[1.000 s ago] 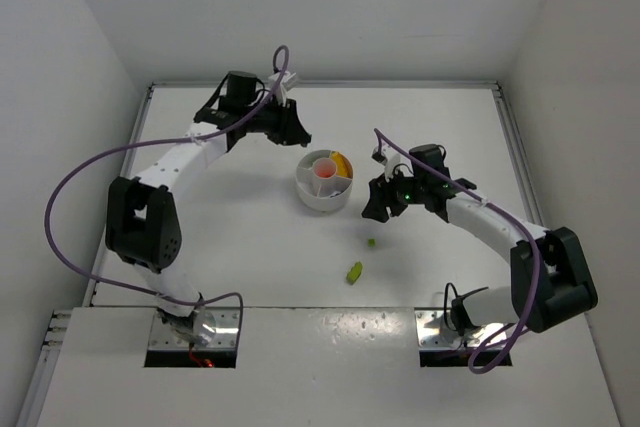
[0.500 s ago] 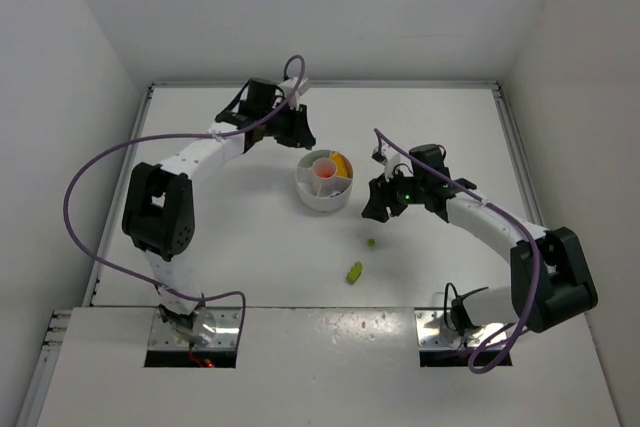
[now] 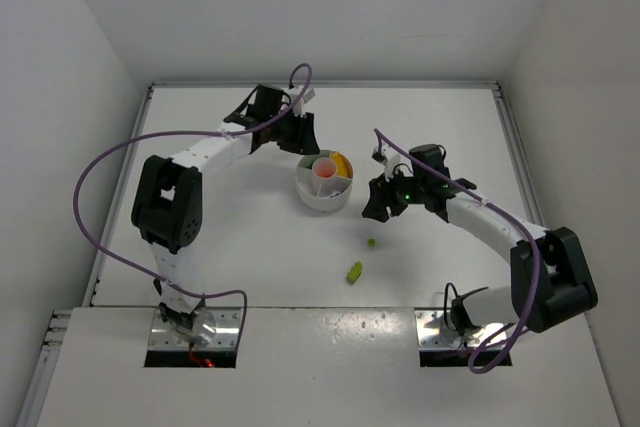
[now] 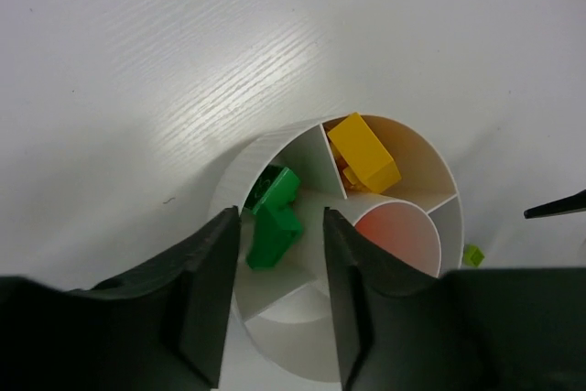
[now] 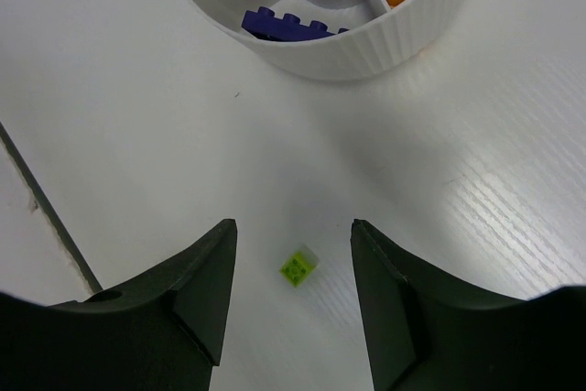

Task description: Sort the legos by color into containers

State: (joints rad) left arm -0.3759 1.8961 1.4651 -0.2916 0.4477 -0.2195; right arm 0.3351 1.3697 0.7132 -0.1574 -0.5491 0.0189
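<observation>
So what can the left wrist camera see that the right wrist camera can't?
Only the left wrist view shows the green bricks lying in one wedge of the white dish, with the left claw open above them. Only the right wrist view shows the dark purple brick in its wedge, with the right claw open over the table. Both show the dish, the yellow-orange bricks and a lime bit on the table.
</observation>
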